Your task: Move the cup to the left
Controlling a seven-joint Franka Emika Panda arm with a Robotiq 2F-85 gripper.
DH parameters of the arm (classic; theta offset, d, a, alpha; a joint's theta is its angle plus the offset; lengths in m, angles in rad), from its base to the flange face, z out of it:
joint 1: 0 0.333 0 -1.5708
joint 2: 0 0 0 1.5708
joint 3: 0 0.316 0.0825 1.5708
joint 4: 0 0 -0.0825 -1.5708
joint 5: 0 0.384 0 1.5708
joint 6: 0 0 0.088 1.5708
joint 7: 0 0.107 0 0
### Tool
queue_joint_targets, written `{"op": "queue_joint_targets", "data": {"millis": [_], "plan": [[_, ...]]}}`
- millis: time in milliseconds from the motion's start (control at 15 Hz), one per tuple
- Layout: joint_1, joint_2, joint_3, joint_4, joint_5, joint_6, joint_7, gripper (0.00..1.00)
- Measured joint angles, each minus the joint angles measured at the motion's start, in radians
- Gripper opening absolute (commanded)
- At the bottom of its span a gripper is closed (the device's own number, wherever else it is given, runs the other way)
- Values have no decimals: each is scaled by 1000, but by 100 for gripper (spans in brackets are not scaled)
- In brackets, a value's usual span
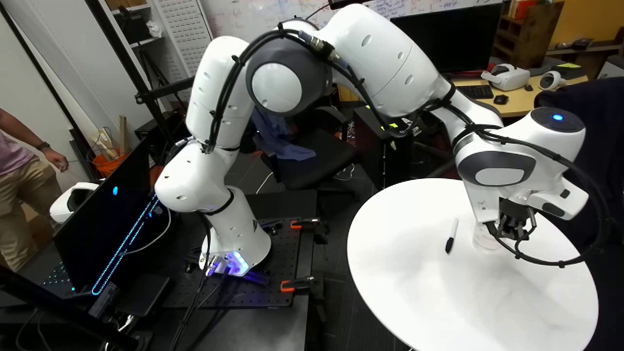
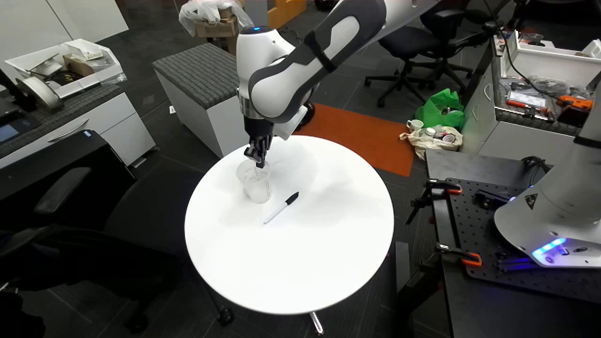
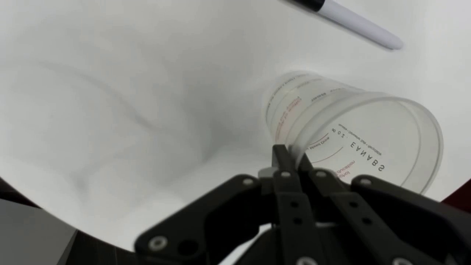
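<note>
Pinching cup [image 3: 360, 129] by rim, end effector [image 3: 296, 158] has one finger inside, probably for steady carrying to left; marker [image 3: 349, 17] lies apart from end effector.

Out it spread, the smooth round white table [image 2: 319, 263], soft grey shadows [image 3: 209, 134] across its top! There lay the slim, black-capped white marker [image 2: 280, 209], flat on that surface. And near it, clearly apart, was the small, clear, tapered plastic cup [image 2: 257, 186], printed in red and black, open end up; its base seemed down on the table, though the see-through plastic made that hard to judge.
</note>
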Motion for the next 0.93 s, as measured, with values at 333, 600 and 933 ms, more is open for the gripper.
{"op": "queue_joint_targets", "data": {"millis": [333,600,933], "plan": [[23,-32,-11,-3,-6,-15,3,1],[44,-80,-23,-14,-29,-34,3,1],[68,-123,-26,-24,-80,-70,3,1]]}}
